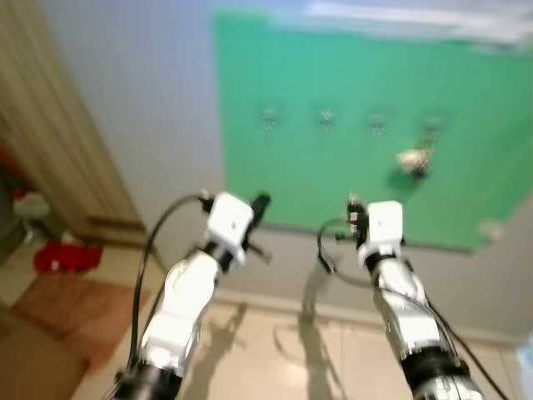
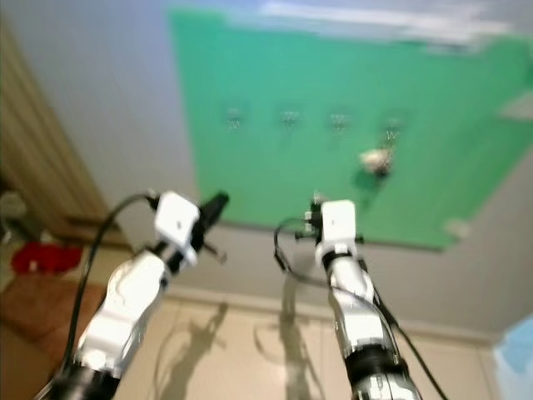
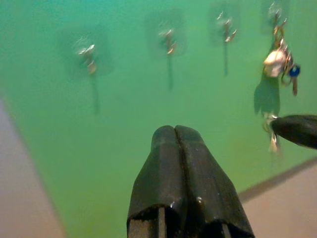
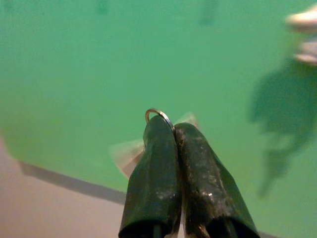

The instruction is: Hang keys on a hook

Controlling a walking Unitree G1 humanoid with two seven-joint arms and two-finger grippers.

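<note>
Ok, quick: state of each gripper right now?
Left gripper: closed, nothing held.
Right gripper: closed on a key ring.

You are looking at a green board [image 1: 333, 167] with four hooks in a row. Three hooks [image 3: 168, 40] are hanging bare with open room before them. A key bunch [image 3: 278, 57] is filling the fourth, beside the right end effector [image 3: 294, 130].
</note>
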